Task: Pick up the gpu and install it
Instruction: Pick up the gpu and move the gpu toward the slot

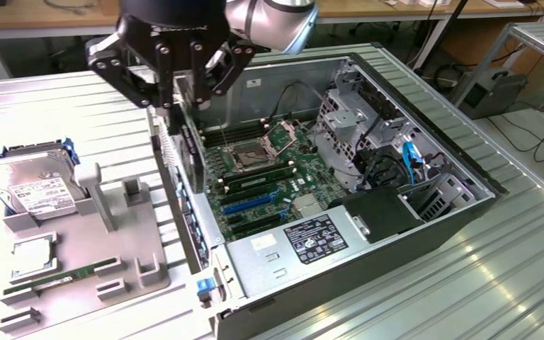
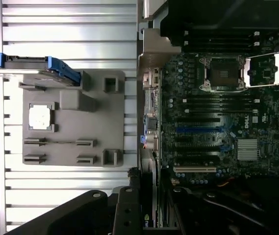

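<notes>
The gpu (image 1: 190,127) hangs edge-on, pinched between the fingers (image 1: 227,71), right over the rear edge of the open computer case (image 1: 442,212) and its motherboard (image 1: 263,177), with the grey parts tray (image 1: 111,234) beside on the surface (image 1: 83,106).

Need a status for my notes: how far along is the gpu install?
Done: the gpu is picked up, off the gray holder. In hand: the gripper grips it upright above the edge of the open computer case. Left: it is not yet seated in a motherboard slot.
</notes>
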`<state>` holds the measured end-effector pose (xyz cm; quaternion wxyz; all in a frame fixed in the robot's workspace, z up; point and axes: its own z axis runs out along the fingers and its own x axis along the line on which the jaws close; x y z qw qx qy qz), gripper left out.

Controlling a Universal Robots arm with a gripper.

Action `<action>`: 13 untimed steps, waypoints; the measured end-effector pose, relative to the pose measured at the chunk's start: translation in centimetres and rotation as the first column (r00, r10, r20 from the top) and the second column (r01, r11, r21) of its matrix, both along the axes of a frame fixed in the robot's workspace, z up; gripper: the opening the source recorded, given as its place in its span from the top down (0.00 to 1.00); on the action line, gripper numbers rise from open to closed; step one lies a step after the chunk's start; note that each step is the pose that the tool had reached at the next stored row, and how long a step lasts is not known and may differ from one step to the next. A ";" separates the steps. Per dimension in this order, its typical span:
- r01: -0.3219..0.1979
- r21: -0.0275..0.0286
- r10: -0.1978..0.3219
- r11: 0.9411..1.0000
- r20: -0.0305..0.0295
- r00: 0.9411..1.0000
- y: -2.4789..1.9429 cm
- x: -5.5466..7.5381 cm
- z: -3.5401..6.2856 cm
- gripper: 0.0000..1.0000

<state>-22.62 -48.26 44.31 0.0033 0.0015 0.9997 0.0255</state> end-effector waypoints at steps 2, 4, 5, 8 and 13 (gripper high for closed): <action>0.000 0.000 0.000 1.000 -0.003 1.000 0.00 1.4 -0.01 0.74; 0.000 0.000 0.000 1.000 -0.006 1.000 0.00 2.3 -0.14 0.74; 0.000 0.000 0.000 1.000 -0.007 1.000 0.00 2.7 -0.28 0.74; 0.000 0.000 0.000 1.000 -0.011 1.000 0.00 4.1 -0.74 0.74; 0.000 -0.001 0.000 1.000 -0.015 1.000 0.00 6.4 -1.59 0.74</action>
